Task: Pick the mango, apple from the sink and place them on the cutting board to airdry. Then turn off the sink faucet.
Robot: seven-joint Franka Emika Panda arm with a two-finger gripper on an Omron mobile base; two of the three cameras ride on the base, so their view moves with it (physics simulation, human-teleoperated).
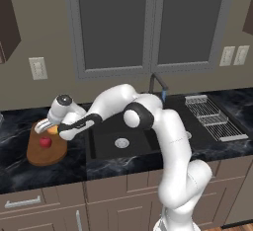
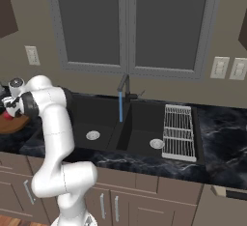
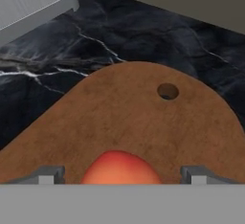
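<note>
Pincer (image 3: 122,173) spread wide over the cutting board (image 3: 143,117), fingertips (image 3: 48,174) standing clear either side of the mango (image 3: 119,169), so I read it as released, not gripping. From the left base camera my gripper (image 1: 48,125) hangs at the far end of the board (image 1: 34,153), mango (image 1: 53,130) just beside it, apple (image 1: 45,142) resting on the board nearer me. Both fruits look out of the sink (image 1: 106,148).

Water runs from the sink faucet (image 2: 124,86) as a blue stream, so the shutoff looks left to do.

Risks: mango is round and I can't tell if it's settled; lifting off at a slant could clip it with a finger and roll it into the apple or off the board's edge. Swinging right toward the faucet, my forearm could sweep low over the board.
</note>
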